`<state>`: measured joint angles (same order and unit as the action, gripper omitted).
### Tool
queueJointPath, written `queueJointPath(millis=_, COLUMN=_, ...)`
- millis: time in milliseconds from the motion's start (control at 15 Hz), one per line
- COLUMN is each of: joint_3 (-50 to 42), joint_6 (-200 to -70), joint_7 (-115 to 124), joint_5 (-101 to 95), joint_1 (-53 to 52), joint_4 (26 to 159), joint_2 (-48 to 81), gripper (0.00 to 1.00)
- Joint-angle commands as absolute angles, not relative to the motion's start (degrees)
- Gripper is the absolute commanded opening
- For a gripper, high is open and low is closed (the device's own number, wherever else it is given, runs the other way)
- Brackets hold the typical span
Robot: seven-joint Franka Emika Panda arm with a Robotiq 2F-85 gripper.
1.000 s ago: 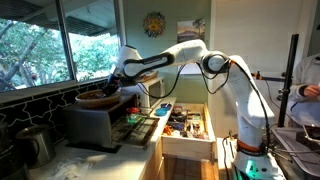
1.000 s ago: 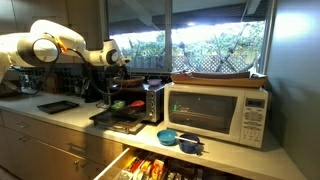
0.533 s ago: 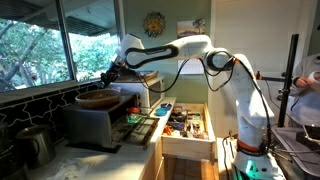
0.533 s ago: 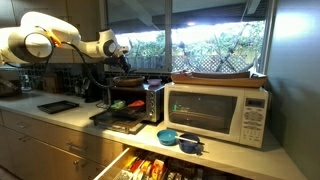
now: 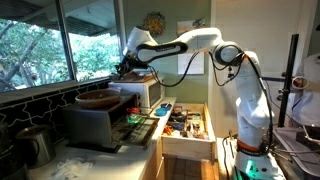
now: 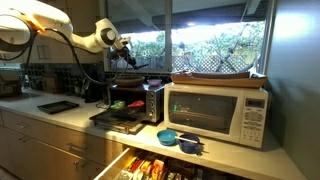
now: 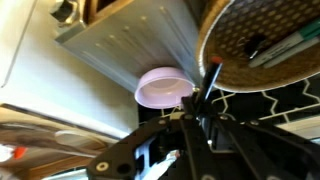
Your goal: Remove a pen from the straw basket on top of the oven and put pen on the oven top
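clamping a dark pen (image 7: 211, 75), the pincer (image 5: 122, 68) hangs above the straw basket (image 5: 100, 99).

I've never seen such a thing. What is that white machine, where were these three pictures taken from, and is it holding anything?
It is a robot arm with a gripper for a hand. Two pictures come from cameras standing in the kitchen; the third from a camera on the arm's wrist, looking past the gripper. Lower down, a straw basket holding pens sits on a dark oven. In the wrist view the gripper seems to pinch a thin dark pen; a pale bowl shows beyond.
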<state>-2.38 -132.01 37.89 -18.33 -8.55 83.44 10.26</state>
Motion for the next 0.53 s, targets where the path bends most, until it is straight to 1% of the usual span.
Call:
queueJointPath(millis=0, joint_3=-4.17, joint_6=-127.45, joint_7=48.8, joint_5=-23.99, joint_1=-9.2, joint_4=93.23, joint_2=3.59, gripper=0.03)
queueJointPath(millis=200, joint_3=-3.32, joint_6=-126.83, joint_7=59.33, joint_5=-27.79, joint_1=-7.02, joint_4=97.64, joint_2=1.84, gripper=0.03)
queueJointPath(millis=467, joint_3=-3.17, joint_6=-131.34, joint_7=69.71, joint_5=-29.9, joint_1=-4.63, joint_4=101.77, joint_2=1.97, gripper=0.03)
